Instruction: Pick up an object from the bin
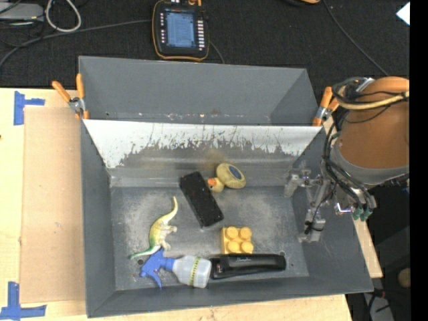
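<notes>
Jaws: at the bin's (194, 95) right side, low over the sloping right wall, just past the right edge of the floor; whether they are parted or clenched cannot be told.
Arm (372, 129): comes in over the bin's right rim, orange cover and cables above the jaws.
Under the jaws: bare grey metal; they are over none of the loose things.
Yellow block (237, 239): studded on top, on the floor towards the front right, apart from the jaws.
Black handle (249, 264): long, lying along the front edge, just in front of the yellow block.
Spray bottle (179, 271): on its side along the front edge, blue trigger towards the front left corner, its base touching the black handle.
Black bar (200, 199): flat on the middle of the floor, set aslant.
Yellow duck (228, 177): at the back edge of the floor, just beside the black bar's far end.
Toy dinosaur (160, 229): pale green, left of the black bar, its tail reaching towards the spray bottle's trigger.
</notes>
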Robot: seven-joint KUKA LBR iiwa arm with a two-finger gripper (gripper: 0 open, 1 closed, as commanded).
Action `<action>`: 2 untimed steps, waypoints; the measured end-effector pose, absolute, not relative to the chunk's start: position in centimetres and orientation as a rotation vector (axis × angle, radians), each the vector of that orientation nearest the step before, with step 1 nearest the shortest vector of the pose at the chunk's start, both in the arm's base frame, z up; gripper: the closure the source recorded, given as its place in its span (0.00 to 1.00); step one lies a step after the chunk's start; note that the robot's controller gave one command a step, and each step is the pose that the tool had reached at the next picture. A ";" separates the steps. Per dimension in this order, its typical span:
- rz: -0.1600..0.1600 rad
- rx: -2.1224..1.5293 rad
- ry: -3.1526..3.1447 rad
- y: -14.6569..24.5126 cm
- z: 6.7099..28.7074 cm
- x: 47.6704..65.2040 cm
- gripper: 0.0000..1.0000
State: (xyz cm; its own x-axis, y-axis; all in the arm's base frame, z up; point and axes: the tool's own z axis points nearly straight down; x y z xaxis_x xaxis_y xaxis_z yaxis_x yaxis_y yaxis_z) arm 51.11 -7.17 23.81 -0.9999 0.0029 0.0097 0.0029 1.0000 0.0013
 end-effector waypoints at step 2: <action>-0.001 0.112 -3.139 -1.2 11.3 50.2 0.00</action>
